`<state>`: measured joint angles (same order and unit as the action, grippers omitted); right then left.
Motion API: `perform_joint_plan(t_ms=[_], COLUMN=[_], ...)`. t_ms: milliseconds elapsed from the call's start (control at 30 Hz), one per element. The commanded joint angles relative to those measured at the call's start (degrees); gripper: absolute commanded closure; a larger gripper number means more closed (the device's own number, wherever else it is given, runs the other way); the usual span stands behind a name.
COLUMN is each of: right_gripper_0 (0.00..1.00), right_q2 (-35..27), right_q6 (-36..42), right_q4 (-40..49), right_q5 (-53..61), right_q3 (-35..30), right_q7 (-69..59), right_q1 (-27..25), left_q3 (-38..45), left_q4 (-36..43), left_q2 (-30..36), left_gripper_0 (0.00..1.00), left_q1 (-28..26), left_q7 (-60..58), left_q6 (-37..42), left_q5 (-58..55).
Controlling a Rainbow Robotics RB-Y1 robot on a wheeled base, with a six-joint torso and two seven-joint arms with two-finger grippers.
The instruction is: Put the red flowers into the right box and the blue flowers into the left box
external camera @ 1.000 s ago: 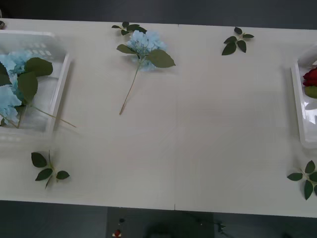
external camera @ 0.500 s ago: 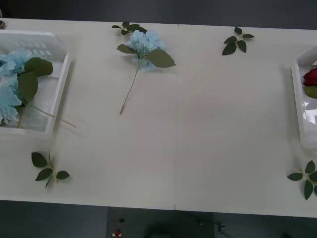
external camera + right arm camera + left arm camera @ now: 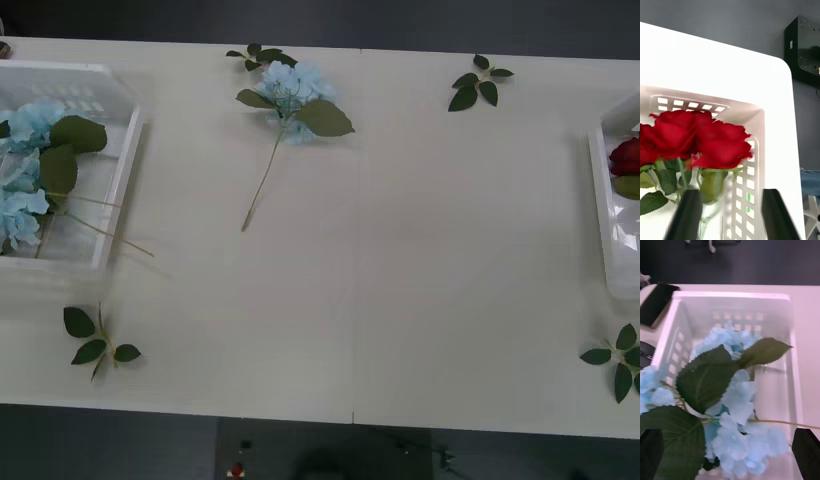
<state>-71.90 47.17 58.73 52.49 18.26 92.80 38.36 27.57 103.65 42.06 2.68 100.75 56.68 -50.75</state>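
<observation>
I see both jaws open: left gripper [image 3: 730, 453] over left box [image 3: 730, 300], one blue flower [image 3: 292, 92] stranded mid-counter [image 3: 420, 270].

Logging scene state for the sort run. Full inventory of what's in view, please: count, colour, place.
White slotted plastic basket, left box: one, table's left edge.
Pale-blue hydrangea clusters in the left box: at least two, green leaves, stems poking over its right rim.
Loose pale-blue hydrangea: one, on the table far centre-left, stem pointing toward the robot.
White plastic bin, right box: one, right edge, partly in view.
Red roses: several blooms, exact count unclear, inside the right box.
Green leaf sprigs: four, at far centre-left, far right, near left, near right.
White table: one.
Left gripper: black fingers open, above the left box.
Right gripper: black fingers open, above the right box.
</observation>
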Motion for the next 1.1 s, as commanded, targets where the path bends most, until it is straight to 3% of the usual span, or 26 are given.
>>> perform_joint_plan(t_ms=[33,300,633,833,1100], right_gripper_0=[0.0,0.0,0.0,0.0,0.0], right_q2=[-0.52,-0.52,-0.61,-0.78,-0.78], right_q6=[-0.5,-0.85,5.21,8.64,8.29], right_q4=[0.33,0.68,9.21,26.7,51.4], right_q5=[0.33,2.18,9.39,2.53,6.4], right_q3=[0.02,0.02,0.02,-6.57,-21.16], right_q7=[-0.52,-0.69,-8.78,-20.56,-24.25], right_q1=[1.37,1.37,-0.04,-9.88,-29.57], left_q3=[-1.82,-10.7,-20.89,-27.57,-35.66], left_q4=[5.59,3.31,-7.77,-12.69,-22.71], left_q2=[0.92,-1.1,-11.65,-17.1,-24.57], left_gripper_0=[0.0,0.0,0.0,0.0,0.0], left_q1=[1.98,12.62,29.49,34.15,37.31], left_q7=[3.58,3.58,2.52,1.91,0.77], left_q6=[7.3,8.71,14.77,13.02,5.46], left_q5=[-4.18,-4.36,10.76,20.78,31.33])
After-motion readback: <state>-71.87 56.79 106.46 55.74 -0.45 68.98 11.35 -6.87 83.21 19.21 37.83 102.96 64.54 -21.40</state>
